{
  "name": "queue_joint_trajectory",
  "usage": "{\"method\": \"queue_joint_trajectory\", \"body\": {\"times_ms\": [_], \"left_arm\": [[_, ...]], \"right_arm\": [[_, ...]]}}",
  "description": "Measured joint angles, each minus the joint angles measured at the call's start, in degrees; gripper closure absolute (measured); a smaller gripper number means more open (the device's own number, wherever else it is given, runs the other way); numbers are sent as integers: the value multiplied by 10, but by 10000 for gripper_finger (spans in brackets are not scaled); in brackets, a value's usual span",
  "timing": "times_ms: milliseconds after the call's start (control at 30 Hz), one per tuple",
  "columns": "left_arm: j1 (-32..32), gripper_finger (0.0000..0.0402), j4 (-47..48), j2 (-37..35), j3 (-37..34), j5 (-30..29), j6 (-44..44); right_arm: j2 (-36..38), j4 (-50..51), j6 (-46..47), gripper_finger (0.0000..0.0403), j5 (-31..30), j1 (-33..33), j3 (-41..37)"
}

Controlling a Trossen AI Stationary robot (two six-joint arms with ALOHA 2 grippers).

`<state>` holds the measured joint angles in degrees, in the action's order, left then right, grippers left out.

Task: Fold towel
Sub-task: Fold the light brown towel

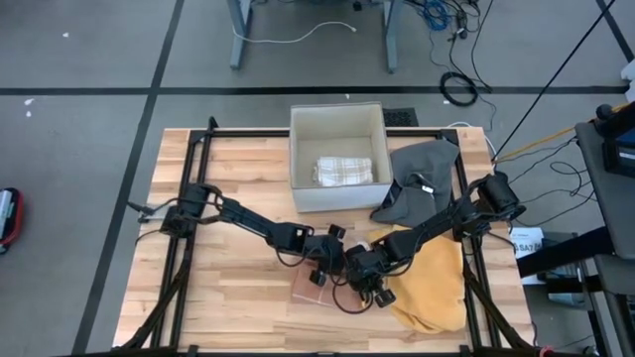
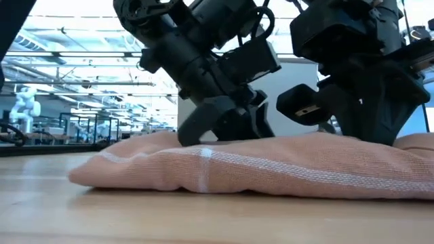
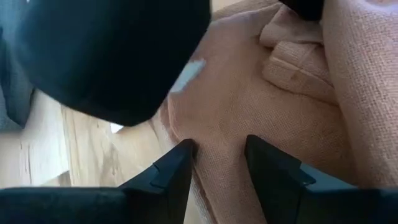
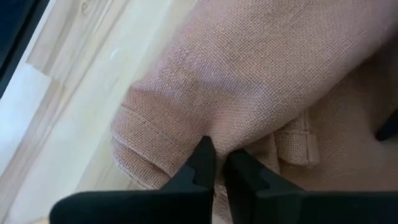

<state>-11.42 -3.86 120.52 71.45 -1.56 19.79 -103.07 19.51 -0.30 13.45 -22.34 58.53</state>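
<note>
Near the bench's (image 1: 198, 297) front edge, the pink towel (image 1: 310, 289) lies in a small, fairly flat rectangle, folding well along. The right gripper (image 4: 216, 163) is clenched on its fabric; the left gripper (image 3: 219, 163) straddles a fold, half-closed. Behind, a box (image 1: 337, 124) holds a folded towel (image 1: 343, 171).

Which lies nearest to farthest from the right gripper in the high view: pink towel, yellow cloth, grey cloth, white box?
1. Pink towel, pinched by the right gripper.
2. Yellow cloth, just beside it.
3. Grey cloth, farther back.
4. White box, rear centre, farthest.
</note>
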Motion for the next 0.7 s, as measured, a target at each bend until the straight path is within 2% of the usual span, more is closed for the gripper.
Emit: {"method": "queue_joint_trajectory", "body": {"times_ms": [200, 367, 700], "left_arm": [[-1, 239, -9, 8, 0, -2, -3], [-1, 239, -8, 8, 0, -5, 2], [-4, 239, -8, 9, -1, -5, 12]], "right_arm": [[12, 63, -16, 395, -8, 0, 13], [13, 157, -54, 395, -56, 0, 67], [14, 180, -162, 395, -118, 14, 94]]}}
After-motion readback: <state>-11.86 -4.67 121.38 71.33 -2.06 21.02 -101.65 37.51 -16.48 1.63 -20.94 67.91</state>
